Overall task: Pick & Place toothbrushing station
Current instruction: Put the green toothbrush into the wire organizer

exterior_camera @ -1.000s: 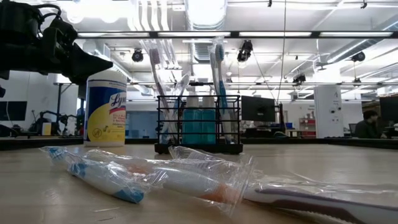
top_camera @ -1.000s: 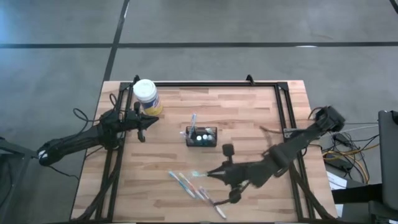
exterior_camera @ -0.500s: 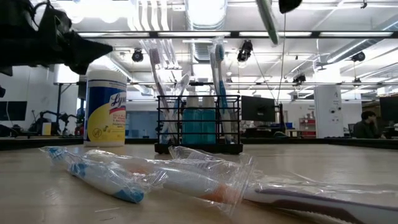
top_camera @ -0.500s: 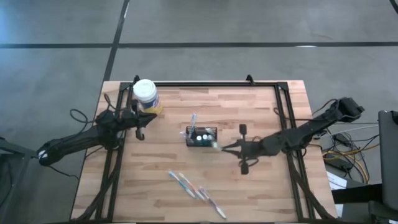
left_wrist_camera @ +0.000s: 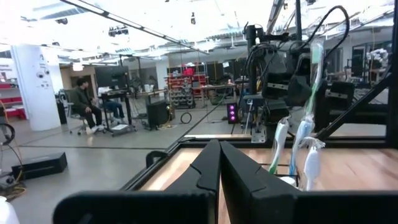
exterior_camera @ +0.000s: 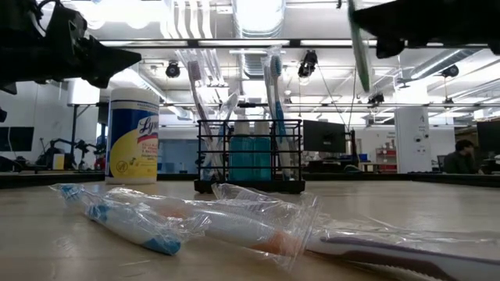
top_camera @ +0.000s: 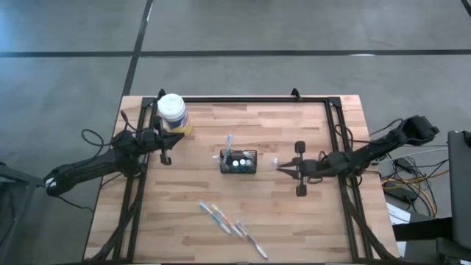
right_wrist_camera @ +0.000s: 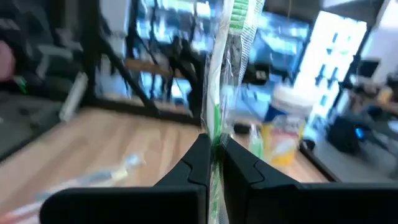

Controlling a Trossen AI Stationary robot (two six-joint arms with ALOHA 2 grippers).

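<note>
Starting at the left of the black mesh toothbrush holder [top_camera: 238, 160], the left gripper [top_camera: 166, 149] hovers with its fingers pressed together on nothing, just beside the yellow Lysol wipes canister [top_camera: 173, 113], which stands left of and behind the holder. The holder itself sits mid-table, already carrying upright toothbrushes [exterior_camera: 275, 86] and blue bottles [exterior_camera: 251, 158]. It looks light and rigid, but tall brushes likely make it top-heavy, so anything dropped in should go straight down into a free compartment without nudging the wire rim. In front of the holder, toward the table's near edge, lie several bagged toothbrushes [top_camera: 234, 224]; their clear wrap looks slippery and crinkly, so a pinch at mid-handle would probably hold best. Right of the holder, the right gripper [top_camera: 282, 166] is clamped on one wrapped green toothbrush [right_wrist_camera: 219, 93], held above the table near the holder. The standing brushes crowd the approach.
</note>
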